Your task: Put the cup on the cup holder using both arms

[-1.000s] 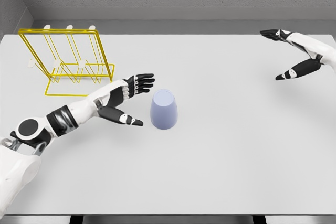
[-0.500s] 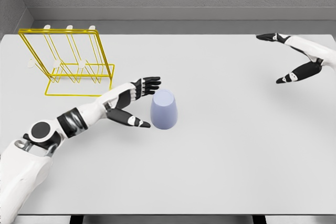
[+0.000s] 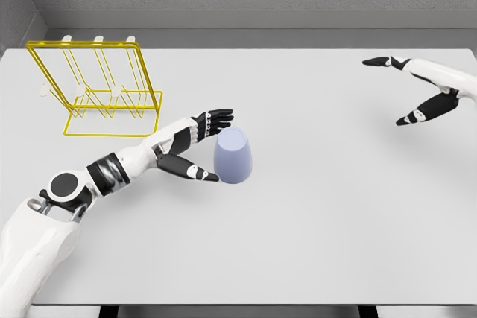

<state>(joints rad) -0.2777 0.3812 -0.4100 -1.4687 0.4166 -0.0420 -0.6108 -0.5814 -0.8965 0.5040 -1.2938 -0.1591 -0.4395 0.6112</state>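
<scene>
Grey walls close off the back of your view, and below them a pale table (image 3: 313, 229) fills almost everything you see. Look just left of the middle and you find the cup (image 3: 232, 156), a lilac tumbler standing on the tabletop, its wider end down. Your left hand (image 3: 195, 144) reaches in from the lower left and sits right beside the cup on its left side: the fingers (image 3: 218, 118) are spread past the cup's upper edge, the thumb points at its lower left side, and the cup stands partly between them. You cannot tell from this angle whether any fingertip is actually touching it; the hand is not closed around it, so treat it as released. The cup holder (image 3: 97, 87), a yellow wire rack with white-tipped pegs, stands at the far left of the table, well apart from the cup and behind your left forearm. Your right hand (image 3: 425, 87) shows at the far right edge, above the table and well away from the cup, with its fingers and thumb splayed wide and nothing in it.
</scene>
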